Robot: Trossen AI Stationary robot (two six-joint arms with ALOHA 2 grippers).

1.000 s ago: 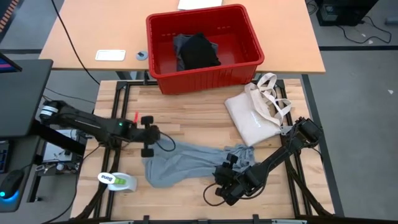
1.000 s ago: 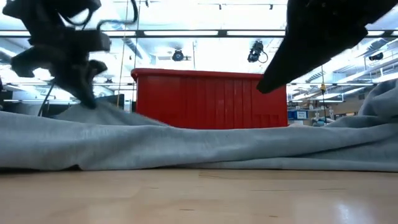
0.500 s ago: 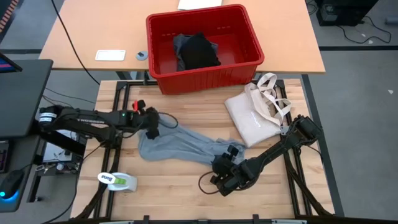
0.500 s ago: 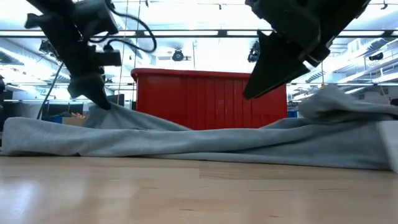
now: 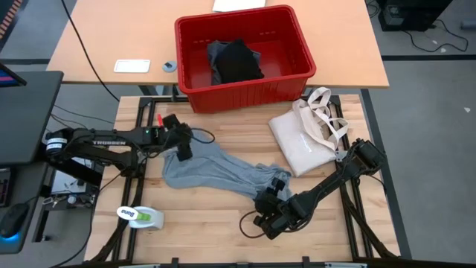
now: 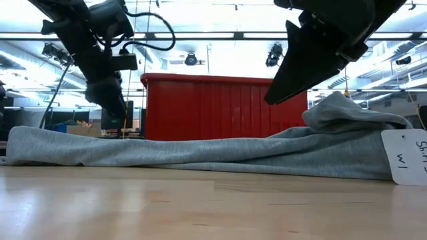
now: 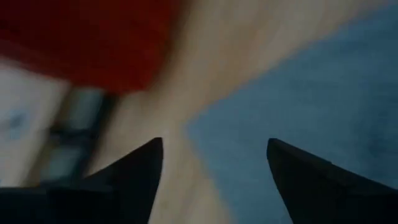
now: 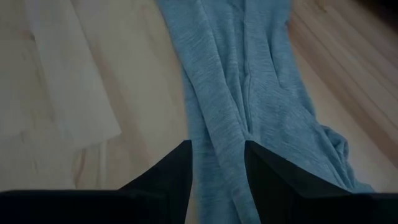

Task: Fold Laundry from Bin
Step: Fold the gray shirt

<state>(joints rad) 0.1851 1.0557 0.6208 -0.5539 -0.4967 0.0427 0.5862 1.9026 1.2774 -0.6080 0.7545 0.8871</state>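
The left hand [image 5: 184, 149] stands wide, its fingers [image 7: 140, 171] spread with nothing between them; it hangs over the far-left corner of the grey shirt [image 5: 216, 175], just above the cloth in the low view. Left of it lies bare counter [image 5: 141, 190], with a small white and green object [image 5: 140, 216] near the front-left edge.

The shirt lies crumpled in a long strip across the middle of the counter, running from the left hand toward the front right, where it bunches higher. In the low view a white tag [image 6: 408, 157] hangs at its right end.

The right hand [image 5: 277, 192] sits at that bunched right end. Its fingers [image 8: 177, 168] stand narrow with nothing between them, the shirt [image 8: 230, 112] lying below. Open counter lies in front of the shirt.

Behind, the red bin [image 5: 245, 89] rests on a farther counter, holding a black garment [image 5: 238, 63] on grey cloth. Right of the shirt, a cream tote [image 5: 305, 138] lies near the right edge.
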